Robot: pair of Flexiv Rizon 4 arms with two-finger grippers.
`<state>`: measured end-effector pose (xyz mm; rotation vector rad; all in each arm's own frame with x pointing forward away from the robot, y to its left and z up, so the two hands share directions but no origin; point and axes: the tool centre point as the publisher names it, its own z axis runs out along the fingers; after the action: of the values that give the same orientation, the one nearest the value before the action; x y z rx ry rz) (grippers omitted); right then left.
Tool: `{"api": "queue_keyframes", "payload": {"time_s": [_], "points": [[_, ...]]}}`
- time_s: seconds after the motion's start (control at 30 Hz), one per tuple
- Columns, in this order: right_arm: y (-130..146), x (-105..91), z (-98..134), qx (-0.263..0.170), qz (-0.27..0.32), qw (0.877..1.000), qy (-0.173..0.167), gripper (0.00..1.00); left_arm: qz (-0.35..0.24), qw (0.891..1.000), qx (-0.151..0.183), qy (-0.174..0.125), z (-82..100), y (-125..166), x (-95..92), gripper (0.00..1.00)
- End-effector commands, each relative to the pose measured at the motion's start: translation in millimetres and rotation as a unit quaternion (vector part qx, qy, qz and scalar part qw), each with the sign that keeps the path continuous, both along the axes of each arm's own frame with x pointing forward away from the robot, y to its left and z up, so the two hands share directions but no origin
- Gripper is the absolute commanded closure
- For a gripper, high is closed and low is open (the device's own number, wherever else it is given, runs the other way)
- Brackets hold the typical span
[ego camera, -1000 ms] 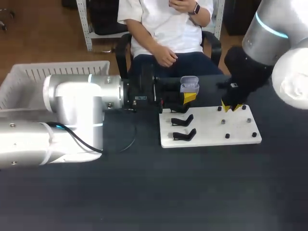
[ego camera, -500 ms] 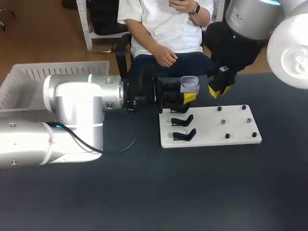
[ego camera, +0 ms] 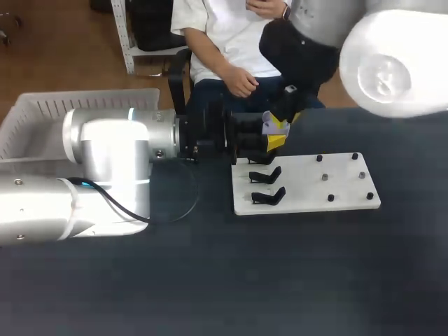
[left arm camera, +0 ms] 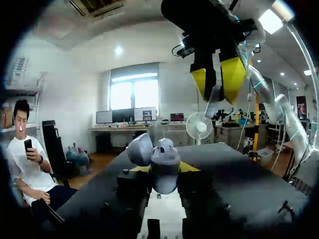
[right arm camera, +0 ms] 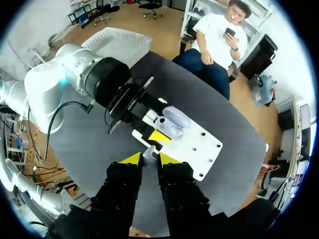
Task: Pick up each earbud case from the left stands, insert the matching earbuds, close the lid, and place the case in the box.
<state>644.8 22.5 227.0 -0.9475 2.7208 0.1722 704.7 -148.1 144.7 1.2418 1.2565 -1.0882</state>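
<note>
My left pincer (left arm camera: 162,168) grips the open lavender plastic earbud case (ego camera: 271,124), upper middle, lid up, so my right pincer (right arm camera: 149,159), pinching a small pale earbud (right arm camera: 149,153), can seat it.

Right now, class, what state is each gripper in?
Left gripper: shut, holding the open case.
Right gripper: shut, holding an earbud.
</note>
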Motion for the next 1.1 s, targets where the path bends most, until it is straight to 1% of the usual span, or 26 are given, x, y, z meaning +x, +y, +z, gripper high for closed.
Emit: {"api": "queue_keyframes", "payload": {"time_s": [0.03, 0.73, 0.87, 1.1], "points": [[8, 10.6, 1, 0.006, 0.001, 1.000, 0.004, 1.00, 0.004, 1.000, -0.003, -0.003, -1.0, 0, -2.2, 1.00], [8, 10.6, 1, 0.006, 0.001, 1.000, 0.004, 1.00, 0.004, 1.000, -0.003, -0.003, -1.0, 0, -2.2, 1.00], [13, 13.8, -1, -0.009, 0.013, 1.000, 0.000, 1.00, 0.004, 1.000, -0.003, -0.003, -1.0, 0, -2.2, 1.00], [17, 19.4, -11, -0.030, 0.030, 0.999, 0.009, 1.00, 0.004, 1.000, -0.003, -0.003, -1.0, 0, -2.2, 1.00]]}}
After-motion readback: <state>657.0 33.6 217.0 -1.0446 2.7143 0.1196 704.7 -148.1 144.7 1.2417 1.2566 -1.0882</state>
